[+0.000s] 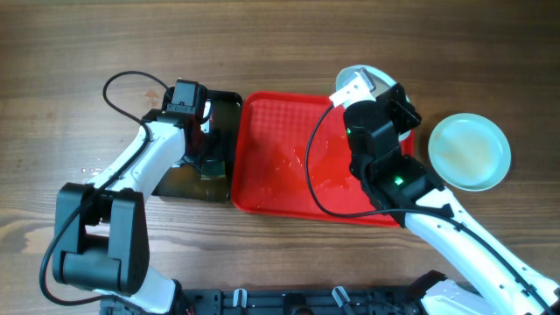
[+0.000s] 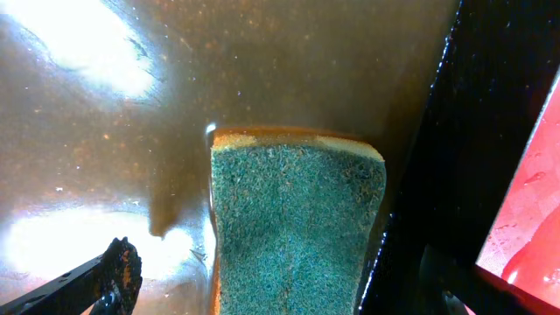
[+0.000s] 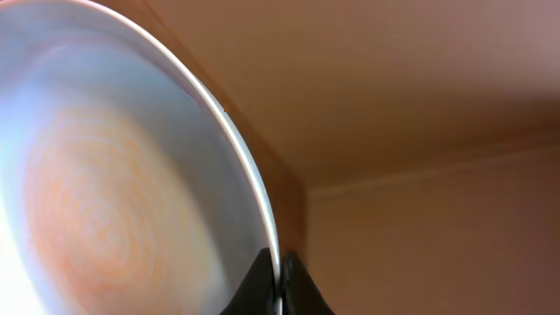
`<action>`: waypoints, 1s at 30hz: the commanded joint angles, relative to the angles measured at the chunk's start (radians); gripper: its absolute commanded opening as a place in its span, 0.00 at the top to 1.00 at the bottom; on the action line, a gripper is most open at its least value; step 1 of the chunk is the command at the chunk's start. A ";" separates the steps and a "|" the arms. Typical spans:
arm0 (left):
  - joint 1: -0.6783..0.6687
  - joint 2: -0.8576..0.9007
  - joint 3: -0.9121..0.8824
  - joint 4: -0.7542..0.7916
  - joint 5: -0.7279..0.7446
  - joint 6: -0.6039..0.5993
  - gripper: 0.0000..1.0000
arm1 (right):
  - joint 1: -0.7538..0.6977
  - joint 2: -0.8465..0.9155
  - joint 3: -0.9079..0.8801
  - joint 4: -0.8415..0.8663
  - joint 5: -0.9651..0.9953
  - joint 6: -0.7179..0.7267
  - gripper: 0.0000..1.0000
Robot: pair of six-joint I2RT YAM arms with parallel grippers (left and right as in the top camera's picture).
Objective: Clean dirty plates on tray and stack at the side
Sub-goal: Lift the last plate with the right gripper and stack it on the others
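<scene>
The red tray lies mid-table with a wet film and no plate on it. My right gripper is shut on the rim of a pale plate, holding it tilted on edge above the tray's far right corner. In the right wrist view the jaws pinch the rim of this plate, which has a faint orange film. Another pale plate lies flat on the table to the right of the tray. My left gripper is open, its fingers either side of a green sponge.
A black tray of brownish water stands against the red tray's left edge, and my left gripper hangs over it. Cables loop over both arms. The table is brown wood.
</scene>
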 commanded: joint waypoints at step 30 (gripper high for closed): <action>-0.001 -0.024 0.014 -0.001 0.024 0.002 0.00 | -1.157 0.135 0.008 -0.402 -0.903 1.176 0.96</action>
